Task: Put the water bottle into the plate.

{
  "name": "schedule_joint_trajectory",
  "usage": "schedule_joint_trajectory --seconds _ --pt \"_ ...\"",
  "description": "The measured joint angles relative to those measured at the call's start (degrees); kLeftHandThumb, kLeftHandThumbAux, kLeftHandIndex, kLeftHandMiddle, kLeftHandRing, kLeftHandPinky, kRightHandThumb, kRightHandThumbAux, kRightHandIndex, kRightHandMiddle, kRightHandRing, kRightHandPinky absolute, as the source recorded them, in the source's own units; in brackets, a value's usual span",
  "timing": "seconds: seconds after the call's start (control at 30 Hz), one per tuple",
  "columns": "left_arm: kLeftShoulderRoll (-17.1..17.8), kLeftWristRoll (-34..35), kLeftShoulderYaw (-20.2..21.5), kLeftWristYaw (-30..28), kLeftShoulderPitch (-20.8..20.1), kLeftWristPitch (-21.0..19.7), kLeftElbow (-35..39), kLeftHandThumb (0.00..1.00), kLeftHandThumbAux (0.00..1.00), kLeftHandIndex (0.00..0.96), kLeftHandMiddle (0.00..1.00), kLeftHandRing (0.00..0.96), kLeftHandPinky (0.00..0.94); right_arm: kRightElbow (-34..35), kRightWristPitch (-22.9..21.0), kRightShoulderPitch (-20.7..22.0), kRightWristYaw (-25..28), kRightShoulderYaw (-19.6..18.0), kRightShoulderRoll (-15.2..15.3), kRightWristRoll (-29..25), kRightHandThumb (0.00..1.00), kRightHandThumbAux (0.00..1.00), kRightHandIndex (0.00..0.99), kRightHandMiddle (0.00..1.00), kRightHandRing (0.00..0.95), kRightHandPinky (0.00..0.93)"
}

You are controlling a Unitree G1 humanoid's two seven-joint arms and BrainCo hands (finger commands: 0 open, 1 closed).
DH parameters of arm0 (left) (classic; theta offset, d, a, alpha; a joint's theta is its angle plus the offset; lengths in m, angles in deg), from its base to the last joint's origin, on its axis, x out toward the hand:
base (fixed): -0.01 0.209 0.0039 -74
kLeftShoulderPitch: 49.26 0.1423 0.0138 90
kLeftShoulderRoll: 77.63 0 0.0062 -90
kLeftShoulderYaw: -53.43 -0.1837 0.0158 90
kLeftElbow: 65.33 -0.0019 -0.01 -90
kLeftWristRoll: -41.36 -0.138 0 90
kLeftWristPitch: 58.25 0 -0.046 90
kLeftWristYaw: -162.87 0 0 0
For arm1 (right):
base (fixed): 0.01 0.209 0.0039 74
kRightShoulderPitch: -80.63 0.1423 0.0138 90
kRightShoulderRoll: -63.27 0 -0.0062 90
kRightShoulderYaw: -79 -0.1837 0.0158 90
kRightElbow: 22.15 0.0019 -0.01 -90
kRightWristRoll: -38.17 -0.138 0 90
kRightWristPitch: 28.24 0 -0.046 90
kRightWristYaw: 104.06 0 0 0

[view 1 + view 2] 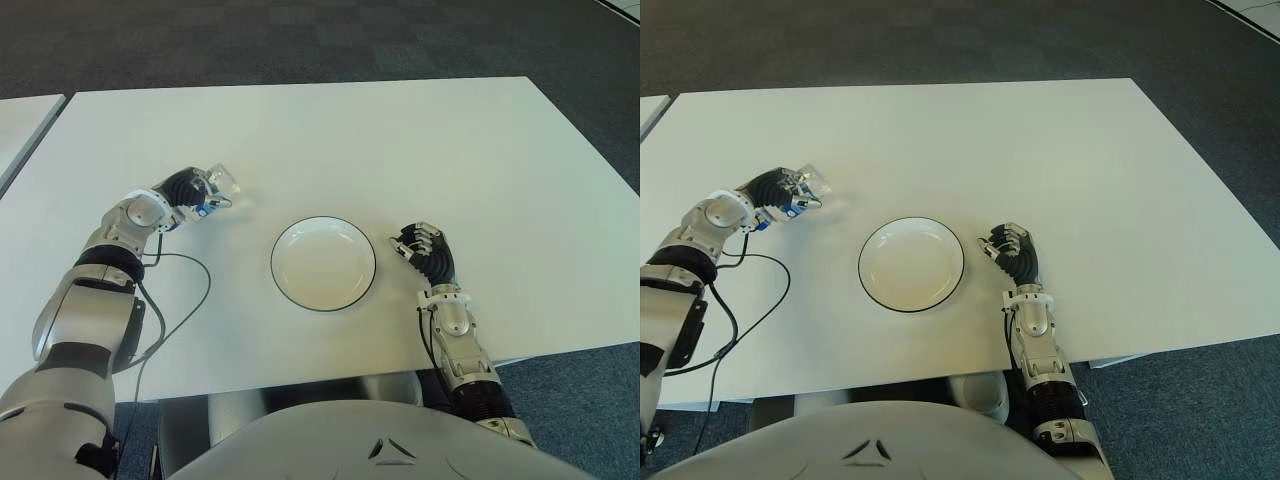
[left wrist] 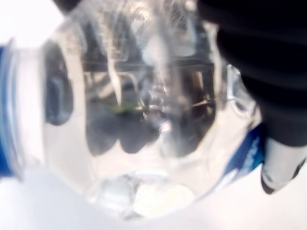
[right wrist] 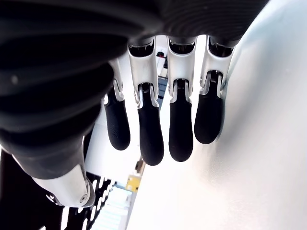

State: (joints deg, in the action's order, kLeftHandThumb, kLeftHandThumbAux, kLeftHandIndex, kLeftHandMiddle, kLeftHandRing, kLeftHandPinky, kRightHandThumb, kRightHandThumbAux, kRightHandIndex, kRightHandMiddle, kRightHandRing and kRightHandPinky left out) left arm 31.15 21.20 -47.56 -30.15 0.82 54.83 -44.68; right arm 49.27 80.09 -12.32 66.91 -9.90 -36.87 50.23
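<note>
A clear water bottle [image 1: 219,183] with a blue label lies in the grasp of my left hand [image 1: 195,193], to the left of the plate. The left wrist view is filled by the bottle [image 2: 144,124], with a dark finger [image 2: 268,86] wrapped over it. A white plate [image 1: 323,263] with a dark rim sits at the table's middle front and holds nothing. Just right of the plate is my right hand [image 1: 420,247], idle; its fingers [image 3: 158,124] are relaxed with nothing in them.
The white table [image 1: 400,150] stretches far back and to the right. A black cable [image 1: 175,300] loops on the table by my left arm. A second table's edge [image 1: 25,125] shows at far left. Dark carpet lies beyond.
</note>
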Motion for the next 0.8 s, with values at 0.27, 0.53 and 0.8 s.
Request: schedule_joint_trajectory --seconds 0.27,0.53,0.8 --pt "0.8 0.7 1.2 -1.7 -2.4 2.4 3.9 0.749 0.699 0.443 0.89 0.887 0.852 -0.5 0.5 0.1 -0.9 0.1 0.0 0.6 0.708 0.73 0.429 0.532 0.509 0.496" --pt "0.8 2.5 1.7 -4.6 -2.4 4.8 9.4 0.75 0.699 0.443 0.896 0.892 0.859 -0.9 1.0 0.3 -0.8 0.1 0.0 0.7 0.708 0.731 0.428 0.523 0.507 0.5" --pt "-0.6 3.5 1.5 -7.5 -1.3 4.8 19.2 0.75 0.699 0.443 0.904 0.897 0.866 -1.1 1.2 0.4 -0.3 0.1 0.1 0.3 0.708 0.731 0.427 0.52 0.507 0.506"
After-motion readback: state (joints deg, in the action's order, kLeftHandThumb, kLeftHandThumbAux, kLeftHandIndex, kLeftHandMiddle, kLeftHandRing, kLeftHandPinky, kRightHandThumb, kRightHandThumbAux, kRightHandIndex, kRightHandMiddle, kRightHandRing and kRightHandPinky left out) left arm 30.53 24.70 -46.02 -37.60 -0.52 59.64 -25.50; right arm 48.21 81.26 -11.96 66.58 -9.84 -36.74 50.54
